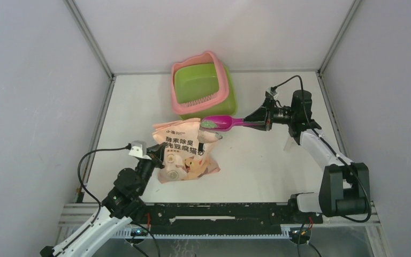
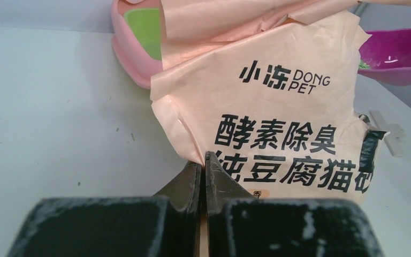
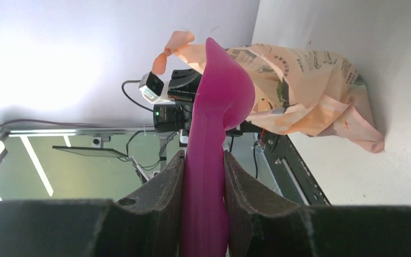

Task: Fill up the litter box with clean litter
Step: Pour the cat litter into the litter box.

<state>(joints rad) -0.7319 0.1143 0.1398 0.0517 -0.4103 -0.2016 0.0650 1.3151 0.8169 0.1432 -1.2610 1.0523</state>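
The litter box [image 1: 223, 80], pink-rimmed with a lime-green basin, stands at the back of the table, and its corner [image 2: 130, 53] shows in the left wrist view. Just in front of it stands the peach-pink printed bag [image 1: 184, 155], top open. My left gripper [image 1: 159, 155] is shut on the bag's left edge [image 2: 192, 144], which is pinched between the closed fingertips of the left gripper [image 2: 204, 159]. My right gripper [image 3: 203, 158] is shut on the handle of the magenta scoop [image 3: 214, 123]. The scoop [image 1: 220, 122] hovers level over the bag's mouth with greyish litter [image 1: 209, 124] in its bowl.
Grey enclosure walls close in the table on the left, back and right. A black rail [image 1: 219, 211] runs along the near edge. A few dark litter specks [image 2: 116, 129] dot the table left of the bag. A small grey strip [image 2: 388, 127] lies to the bag's right.
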